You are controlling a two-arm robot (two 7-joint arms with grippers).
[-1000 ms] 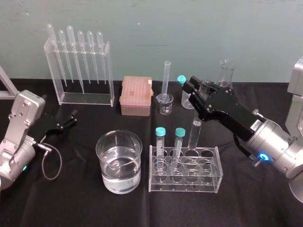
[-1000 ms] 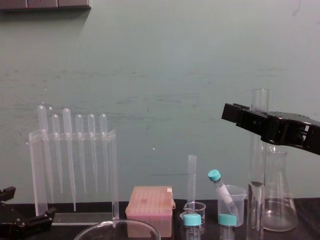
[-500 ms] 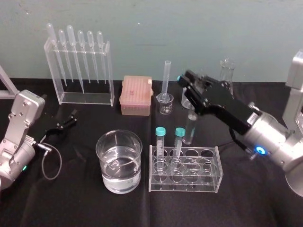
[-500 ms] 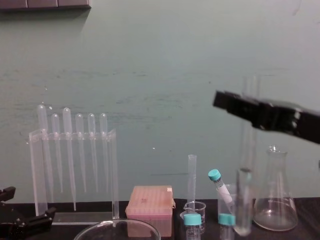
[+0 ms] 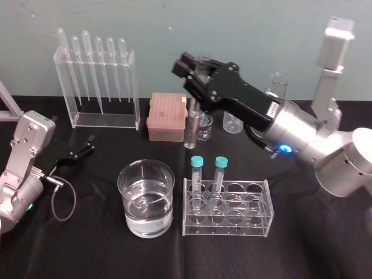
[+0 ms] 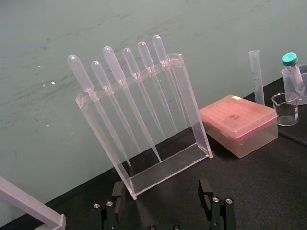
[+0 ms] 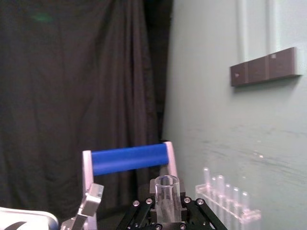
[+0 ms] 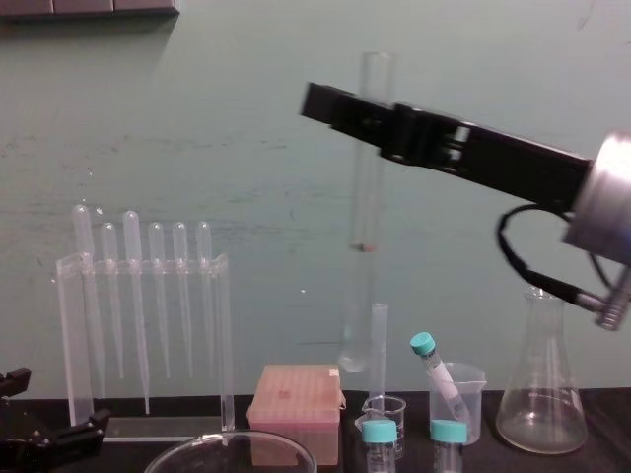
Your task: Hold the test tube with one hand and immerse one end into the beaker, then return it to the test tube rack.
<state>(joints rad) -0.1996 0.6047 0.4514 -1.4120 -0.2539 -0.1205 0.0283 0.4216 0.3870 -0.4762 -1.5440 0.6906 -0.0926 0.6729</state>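
My right gripper (image 5: 188, 67) is shut on the test tube (image 5: 190, 129), a long clear glass tube with an open rim. It hangs upright in the air, well above the table, with its rounded bottom (image 8: 352, 360) free. In the head view it sits between the pink box and the small cup, behind the beaker (image 5: 146, 200), which is wide, clear and partly filled with water. The clear test tube rack (image 5: 256, 222) stands to the beaker's right with two turquoise-capped tubes (image 5: 197, 174). The right wrist view shows the test tube's rim (image 7: 166, 182) between the fingers. My left gripper (image 6: 160, 203) rests open at the table's left.
A clear stand of pipettes (image 5: 96, 87) is at the back left, with a pink tip box (image 5: 167, 116) beside it. A small measuring cup (image 5: 203, 128), a capped tube in a cup (image 8: 439, 379) and a conical flask (image 8: 537, 394) line the back.
The right gripper has lifted the test tube out of the rack and carried it up and to the left. The left arm has stayed still.
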